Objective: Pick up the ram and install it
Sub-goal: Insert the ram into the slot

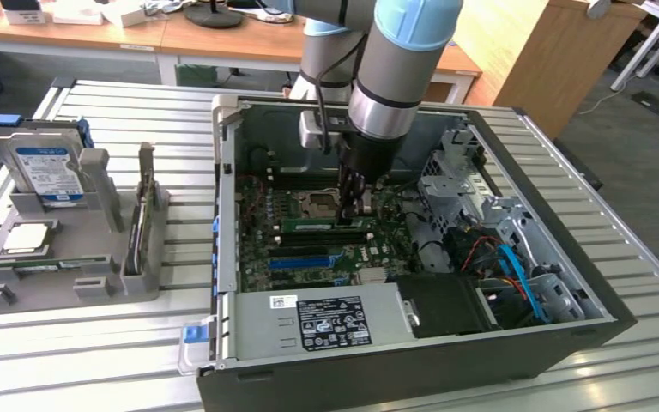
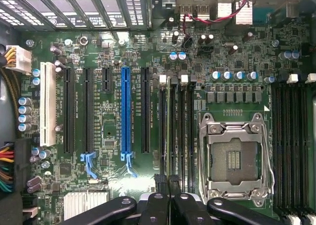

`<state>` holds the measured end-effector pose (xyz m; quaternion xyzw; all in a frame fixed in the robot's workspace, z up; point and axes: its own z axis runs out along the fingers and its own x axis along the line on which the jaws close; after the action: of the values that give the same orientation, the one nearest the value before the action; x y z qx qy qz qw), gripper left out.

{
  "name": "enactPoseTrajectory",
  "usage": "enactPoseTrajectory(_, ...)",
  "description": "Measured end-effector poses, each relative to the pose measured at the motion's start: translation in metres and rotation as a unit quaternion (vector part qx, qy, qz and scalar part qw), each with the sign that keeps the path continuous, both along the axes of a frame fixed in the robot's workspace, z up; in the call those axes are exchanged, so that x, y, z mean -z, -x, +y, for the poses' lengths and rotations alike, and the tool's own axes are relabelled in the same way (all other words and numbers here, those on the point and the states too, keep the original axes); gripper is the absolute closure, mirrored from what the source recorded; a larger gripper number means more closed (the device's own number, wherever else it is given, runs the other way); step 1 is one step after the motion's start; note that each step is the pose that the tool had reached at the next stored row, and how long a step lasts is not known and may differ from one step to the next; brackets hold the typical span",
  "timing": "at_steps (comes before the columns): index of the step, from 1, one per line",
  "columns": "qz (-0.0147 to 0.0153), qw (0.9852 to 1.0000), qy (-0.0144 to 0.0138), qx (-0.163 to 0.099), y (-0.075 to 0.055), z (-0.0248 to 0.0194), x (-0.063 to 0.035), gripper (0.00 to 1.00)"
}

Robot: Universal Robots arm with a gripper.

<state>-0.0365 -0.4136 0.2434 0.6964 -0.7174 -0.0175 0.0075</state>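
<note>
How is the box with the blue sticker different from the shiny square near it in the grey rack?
The hard drive stands upright, while the CPU chip lies flat. The hard drive is bigger and longer than it is wide; the CPU chip is smaller and square. The hard drive carries a blue label; the CPU chip's top is silver with no blue. Both are silvery and sit in the same grey holder.
</note>
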Motion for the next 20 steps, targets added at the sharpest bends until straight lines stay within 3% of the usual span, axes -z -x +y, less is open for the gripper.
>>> enactPoseTrajectory(20, 0.0, 1.0, -0.0001, -0.003, -0.0026, 0.0, 0.0046, 0.88)
